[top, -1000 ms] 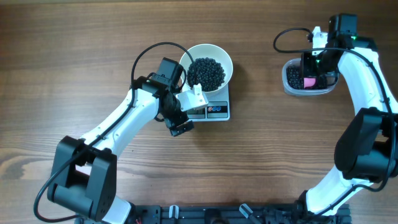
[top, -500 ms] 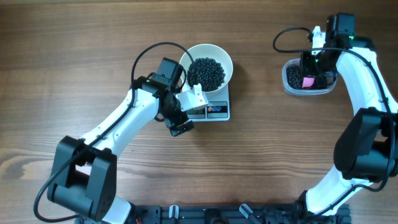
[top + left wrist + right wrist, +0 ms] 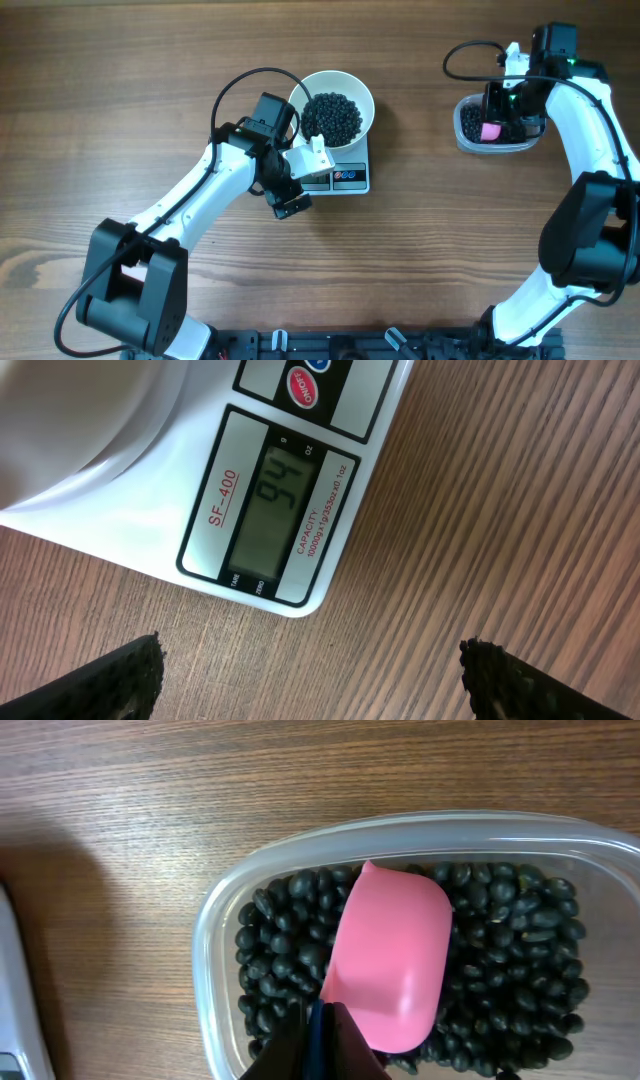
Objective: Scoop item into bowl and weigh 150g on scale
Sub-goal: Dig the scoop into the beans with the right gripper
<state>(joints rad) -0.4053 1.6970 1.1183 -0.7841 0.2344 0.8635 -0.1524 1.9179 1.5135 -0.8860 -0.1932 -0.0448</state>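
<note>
The white bowl (image 3: 335, 85) stands on the white scale (image 3: 350, 178) and holds a heap of black beans (image 3: 332, 117). My left gripper (image 3: 300, 185) hangs open just in front of the scale's left corner, with nothing between its fingers. In the left wrist view the scale (image 3: 200, 510) shows a display (image 3: 275, 510) reading 94, and the left gripper (image 3: 315, 670) has bare wood between its tips. My right gripper (image 3: 320, 1040) is shut on the thin handle of a pink scoop (image 3: 390, 965). The scoop lies bottom up on the beans (image 3: 285, 940) in a clear tub (image 3: 215, 920).
The clear tub (image 3: 462, 138) sits at the far right of the table, under my right gripper (image 3: 500, 115) and the pink scoop (image 3: 490, 131). A black cable (image 3: 235, 85) loops over the left arm beside the bowl. Bare wood surrounds scale and tub.
The right gripper and the pink scoop have shifted slightly left within the tub. The left arm, bowl and scale have not moved.
</note>
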